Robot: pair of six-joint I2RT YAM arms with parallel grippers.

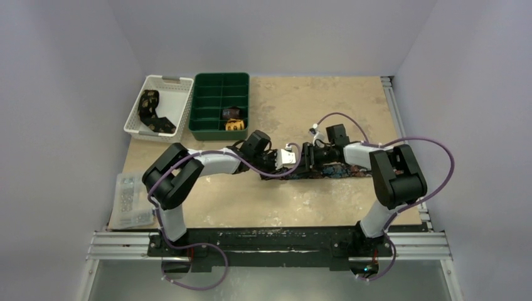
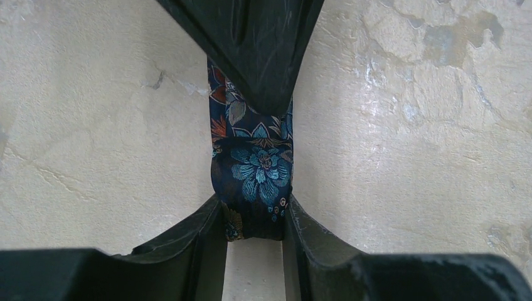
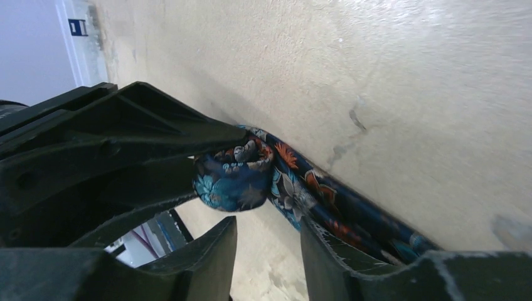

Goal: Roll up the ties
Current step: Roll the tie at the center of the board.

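Left gripper (image 2: 253,205) — fingers clamped on either side of the rolled end of the navy floral tie (image 2: 258,169), with the roll seated between the tips. Right gripper (image 3: 268,224) — fingers parted, nothing between them. The roll lies just ahead of one fingertip, and the tie's unrolled length runs past the other along the table (image 3: 408,94).

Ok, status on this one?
Left jaws pinching rolled end of dark navy floral fabric tie. Right jaws open beside the roll. Nothing blocking.

Pale grey walls (image 1: 63,63), mottled beige tabletop (image 1: 295,103), aluminium rails (image 1: 125,246)
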